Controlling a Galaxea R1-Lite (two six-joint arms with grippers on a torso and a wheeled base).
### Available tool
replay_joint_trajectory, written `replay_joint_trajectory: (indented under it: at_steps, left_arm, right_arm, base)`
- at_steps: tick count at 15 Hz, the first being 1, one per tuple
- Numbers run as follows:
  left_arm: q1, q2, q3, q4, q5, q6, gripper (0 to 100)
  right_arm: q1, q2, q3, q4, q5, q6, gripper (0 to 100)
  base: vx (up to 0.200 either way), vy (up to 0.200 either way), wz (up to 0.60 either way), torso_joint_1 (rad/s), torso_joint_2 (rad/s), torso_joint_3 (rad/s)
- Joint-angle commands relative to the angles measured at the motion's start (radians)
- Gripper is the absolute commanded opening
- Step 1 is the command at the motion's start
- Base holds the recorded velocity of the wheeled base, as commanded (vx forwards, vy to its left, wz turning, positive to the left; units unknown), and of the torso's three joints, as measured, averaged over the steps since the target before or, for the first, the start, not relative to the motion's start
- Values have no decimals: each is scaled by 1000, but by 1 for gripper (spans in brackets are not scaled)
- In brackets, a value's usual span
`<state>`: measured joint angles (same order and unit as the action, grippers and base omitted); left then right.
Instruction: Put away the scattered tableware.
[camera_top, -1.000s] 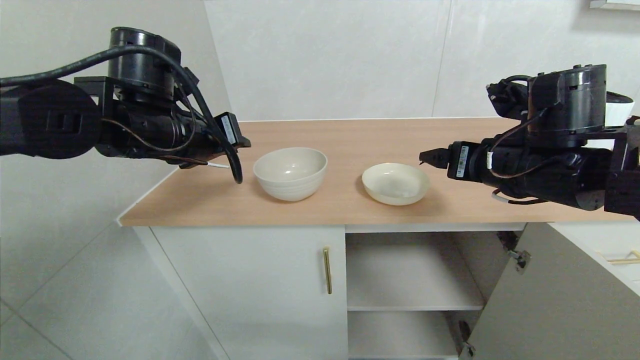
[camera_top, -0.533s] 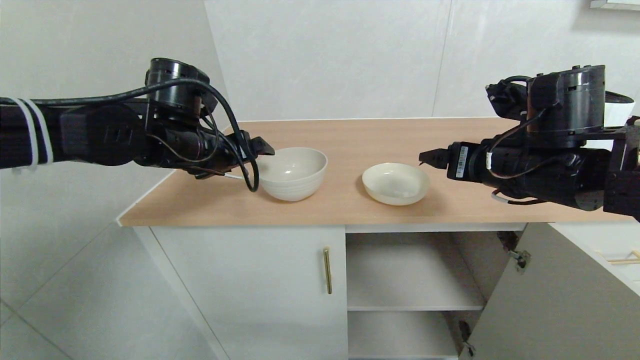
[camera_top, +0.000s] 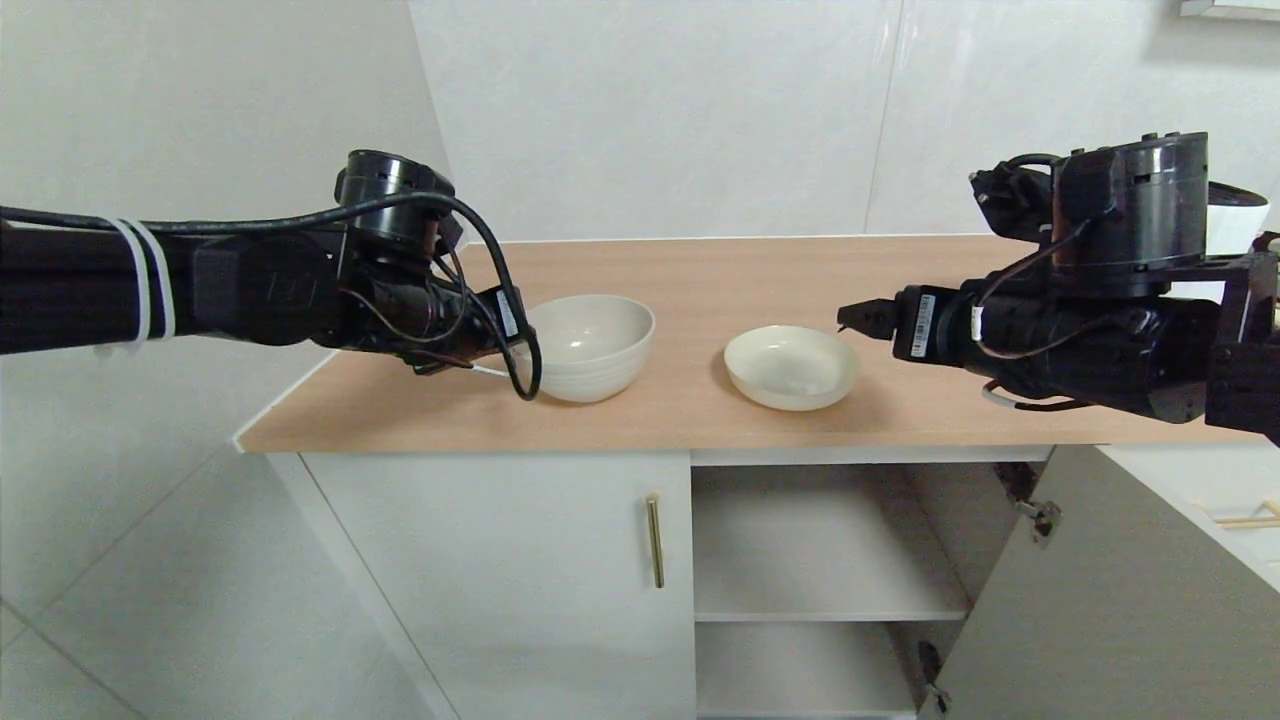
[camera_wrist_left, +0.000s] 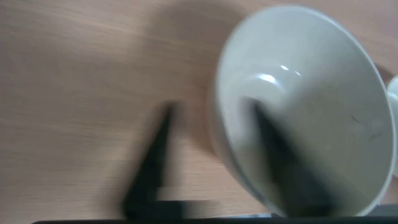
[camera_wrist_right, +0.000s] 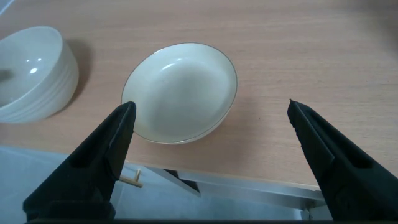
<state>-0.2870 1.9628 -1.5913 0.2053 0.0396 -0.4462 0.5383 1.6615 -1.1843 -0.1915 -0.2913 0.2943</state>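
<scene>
A deep white ribbed bowl (camera_top: 590, 345) stands on the wooden counter (camera_top: 700, 275), left of centre. My left gripper (camera_top: 522, 328) is at the bowl's left rim. It is open, with one finger (camera_wrist_left: 152, 168) outside the wall and the other finger (camera_wrist_left: 277, 165) inside the bowl (camera_wrist_left: 305, 118). A shallow cream dish (camera_top: 791, 366) lies to the right of the bowl. My right gripper (camera_top: 856, 317) hovers just right of the dish and a little above it. It is open, with the dish (camera_wrist_right: 180, 93) ahead of the right gripper (camera_wrist_right: 210, 107) and nothing held.
Below the counter, the cabinet's right door (camera_top: 1090, 600) hangs open, showing two bare shelves (camera_top: 820, 545). The left door has a gold handle (camera_top: 654, 540) and is closed. A white appliance (camera_top: 1238, 215) stands at the counter's far right. The counter's left end (camera_top: 290, 395) borders a tiled wall.
My left arm has moved right and slightly down, bringing its fingers astride the deep bowl's left rim. The right arm and both dishes have stayed in place.
</scene>
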Motion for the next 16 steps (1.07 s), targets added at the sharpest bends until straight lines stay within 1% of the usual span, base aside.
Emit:
replay_joint_trajectory:
  at_steps: [1, 5, 7, 8, 9, 11, 12, 14, 16]
  left_arm:
    - [-9, 1, 2, 0, 0, 0, 0]
    - [-8, -10, 2, -1, 0, -2, 0]
    - [-8, -45, 8, 0, 2, -3, 0]
    - [-8, -96, 25, 0, 2, -5, 0]
    - [-9, -168, 56, -1, -3, -3, 0]
    - [-31, -226, 80, -1, -1, -3, 0]
    - [-54, -257, 102, -4, -3, -3, 0]
    - [-70, -265, 120, -24, -1, -2, 0]
    - [-70, -257, 120, -29, -1, -2, 0]
  right_arm:
    - [0, 6, 0, 0, 0, -1, 100]
    - [0, 9, 2, 3, 1, -3, 100]
    - [0, 20, -2, 3, 0, -3, 100]
    - [0, 43, -14, 4, -2, -3, 100]
    - [-4, 95, -52, 20, -2, -3, 100]
    - [-11, 158, -107, 73, -14, 11, 100]
    - [-23, 218, -187, 141, -65, 51, 100]
    - [-41, 288, -262, 210, -143, 79, 100]
    - [-46, 300, -271, 216, -146, 80, 100]
  base:
    - [0, 0, 0, 0, 0, 0]
    - [0, 0, 0, 0, 0, 0]
    - [0, 0, 0, 0, 0, 0]
    - [0, 0, 0, 0, 0, 0]
    - [0, 0, 0, 0, 0, 0]
    - [0, 0, 0, 0, 0, 0]
    - [0, 0, 0, 0, 0, 0]
    - [0, 0, 0, 0, 0, 0]
    - [0, 0, 0, 0, 0, 0]
